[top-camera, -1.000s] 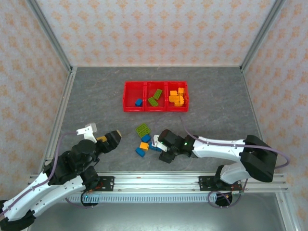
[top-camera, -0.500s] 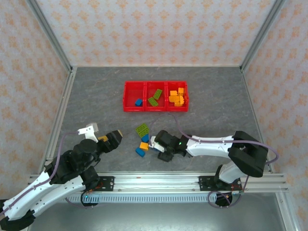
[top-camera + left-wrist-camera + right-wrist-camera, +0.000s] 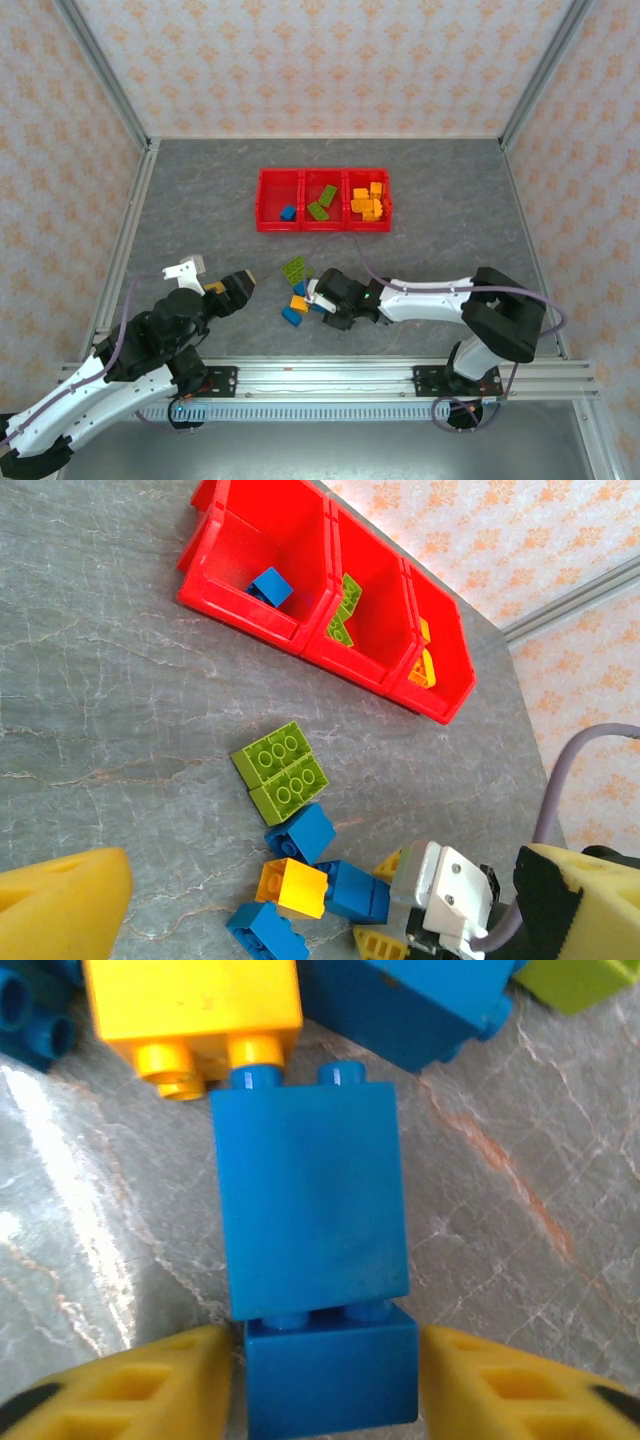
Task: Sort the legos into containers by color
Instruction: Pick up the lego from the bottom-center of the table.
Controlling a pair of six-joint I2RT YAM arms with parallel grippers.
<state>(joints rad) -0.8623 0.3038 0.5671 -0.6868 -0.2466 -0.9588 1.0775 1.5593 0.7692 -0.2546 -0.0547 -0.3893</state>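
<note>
A loose pile lies on the grey table: two lime green bricks (image 3: 296,268) (image 3: 281,771), an orange brick (image 3: 299,302) (image 3: 292,888) and four blue bricks. My right gripper (image 3: 318,298) (image 3: 325,1390) is open, low at the pile. Its yellow fingers (image 3: 130,1385) straddle a blue brick (image 3: 330,1380) whose studs press into a taller blue brick (image 3: 310,1190); a narrow gap shows on the left side. My left gripper (image 3: 232,290) (image 3: 325,910) is open and holds nothing, left of the pile. The red containers (image 3: 262,200) (image 3: 235,605) hold a blue brick (image 3: 288,212), green bricks (image 3: 322,202) and several orange bricks (image 3: 368,203).
Metal frame posts and patterned walls enclose the table. A rail (image 3: 320,380) runs along the near edge by the arm bases. The right arm's cable (image 3: 375,262) loops over the table between pile and bins.
My right gripper has slid left into the pile and now straddles the blue brick. The left arm has not moved.
</note>
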